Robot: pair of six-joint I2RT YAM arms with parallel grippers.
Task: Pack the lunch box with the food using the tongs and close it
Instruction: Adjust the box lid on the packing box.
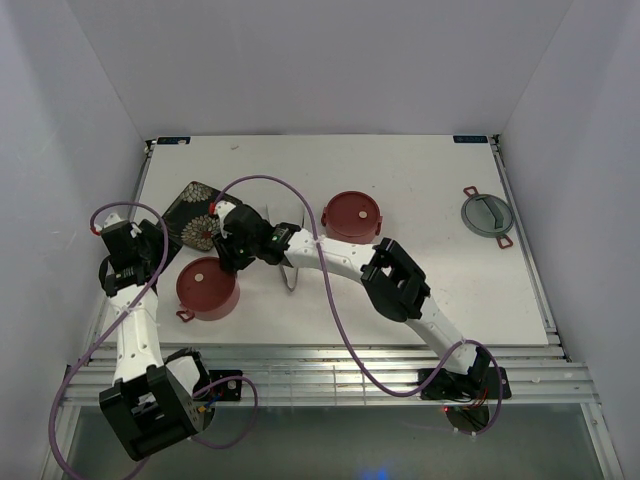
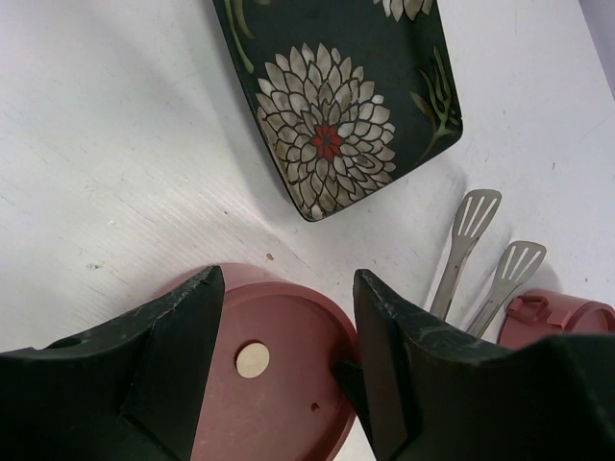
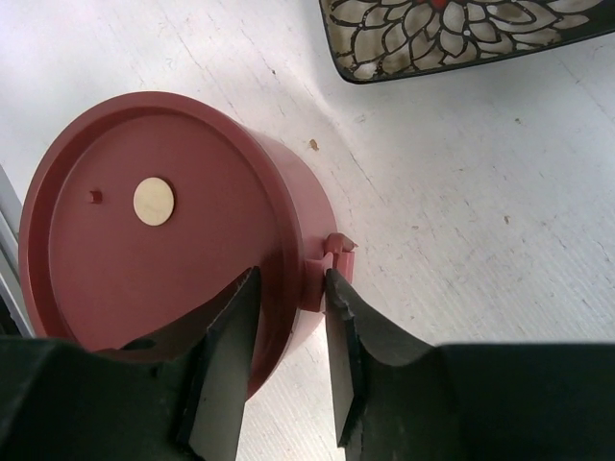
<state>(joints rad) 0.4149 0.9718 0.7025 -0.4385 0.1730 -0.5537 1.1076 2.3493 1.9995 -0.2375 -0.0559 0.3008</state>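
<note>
- The lunch box stands on the white worktop [image 1: 420, 290] as two separate dusty-red tiers, well apart from each other.
- The near tier [image 1: 207, 290] sits at the left, just beside the dark floral plate [image 1: 188, 205]. A flat dark-red lid [image 3: 144, 240] with a small pale disc [image 3: 154, 202] on it covers this tier, so its contents are hidden.
- The far tier [image 1: 352, 216] stands toward the middle of the worktop. It is also lidded, and nothing inside it can be seen.
- The tongs [image 2: 478, 216] lie flat on the worktop between the two tiers, with their two slotted ends pointing toward the back of the worktop.
- A grey round piece [image 1: 487, 215] with red tabs on its sides lies alone at the far right.
- The left claw [image 2: 288, 279] hangs to the left of the near tier. Its fingers are spread wide and hold nothing.
- The right claw [image 3: 291, 279] is at the near tier's rim, with its fingers partly apart. One finger is over the lid and the other is outside the wall, right by the small side handle [image 3: 333, 252]. I cannot tell whether the fingers press on the rim.
</note>
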